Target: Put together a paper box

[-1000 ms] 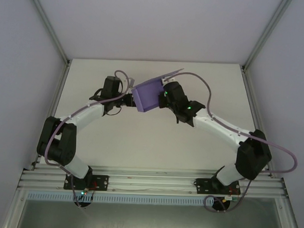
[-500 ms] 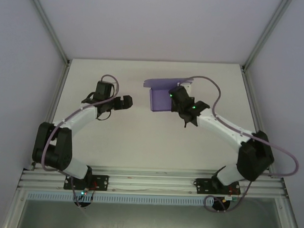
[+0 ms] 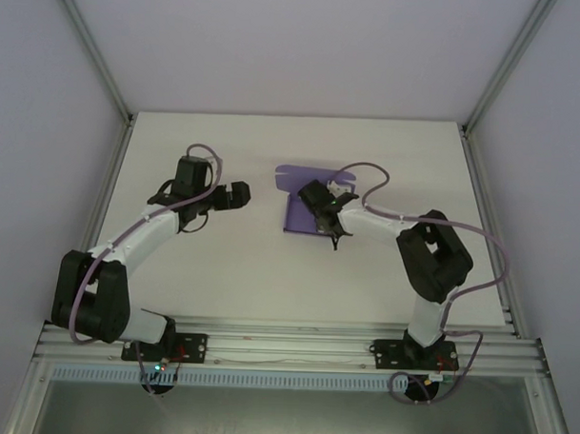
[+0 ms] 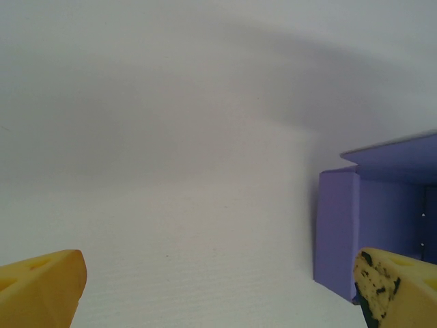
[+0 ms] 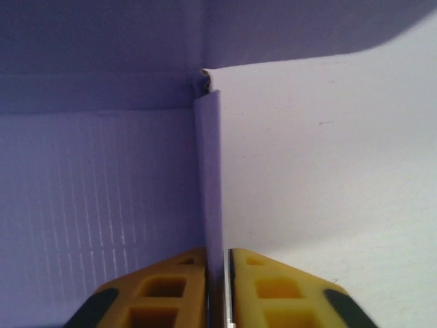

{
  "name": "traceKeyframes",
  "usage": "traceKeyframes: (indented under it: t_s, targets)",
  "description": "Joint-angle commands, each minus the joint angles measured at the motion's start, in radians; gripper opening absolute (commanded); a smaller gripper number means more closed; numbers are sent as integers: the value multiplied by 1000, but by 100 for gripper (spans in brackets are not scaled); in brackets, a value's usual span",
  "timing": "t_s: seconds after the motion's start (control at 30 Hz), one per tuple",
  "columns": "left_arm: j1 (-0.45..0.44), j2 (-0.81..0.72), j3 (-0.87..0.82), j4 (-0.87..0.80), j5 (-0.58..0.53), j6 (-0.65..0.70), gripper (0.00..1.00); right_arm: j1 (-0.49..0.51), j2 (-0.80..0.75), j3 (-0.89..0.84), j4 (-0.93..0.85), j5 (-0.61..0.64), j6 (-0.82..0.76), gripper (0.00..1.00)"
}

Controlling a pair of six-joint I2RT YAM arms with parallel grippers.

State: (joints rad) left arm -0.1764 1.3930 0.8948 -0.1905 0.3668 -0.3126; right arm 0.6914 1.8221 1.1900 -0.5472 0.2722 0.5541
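Paper box (image 3: 298,217) of thin purple card is sitting on the white counter (image 3: 221,281), toward the far side and a little right of the middle. It is standing open, and a flat flap (image 3: 301,172) is sticking out along its far edge.

My right jaws are opening around one thin wall of the box. In the right wrist view that wall (image 5: 210,178) is standing straight up between my two yellow fingertips (image 5: 157,294). One fingertip is inside the box and one is outside, with almost no gap beside the card. The purple inside is showing on the left there, and the white counter on the right. My right arm (image 3: 431,260) is bending sharply, with its elbow near the right side of the counter.

My left jaws are standing wide apart and are holding nothing. They are pointing at the box from its left, well apart from it. In the left wrist view my yellow fingertips (image 4: 41,287) are peeking in at both bottom corners. The purple box (image 4: 382,219) is showing at the right edge there, resting on the counter with its flap reaching out over the top. My left arm (image 3: 147,231) is reaching out across the left side of the counter.
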Motion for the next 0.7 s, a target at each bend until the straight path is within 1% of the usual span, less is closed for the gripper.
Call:
traceKeyframes:
  t_s: [0.0,0.03,0.1,0.27,0.37,0.47,0.53,0.57,0.67]
  targets:
    - [-2,-31,4,31,34,16,100,5,-30,24,-37,18,18,31]
    - [-3,-32,10,32,45,21,100,5,-47,23,-33,14,7,37]
    - [-3,-34,17,40,63,29,100,5,-78,24,-28,14,-8,42]
    - [-4,-24,22,64,117,68,100,4,-167,0,20,-6,-86,61]
    - [-6,-8,36,71,129,82,100,-8,-209,-15,30,-22,-142,66]
    - [-6,14,57,71,136,89,100,-11,-240,-39,48,-28,-191,67]
    - [-7,32,76,66,143,94,100,-14,-249,-59,66,-51,-207,69]
    - [-8,39,83,68,148,98,100,-15,-255,-70,72,-42,-204,70]
    - [-14,61,116,58,181,149,100,-33,-298,-83,98,-45,-258,75]
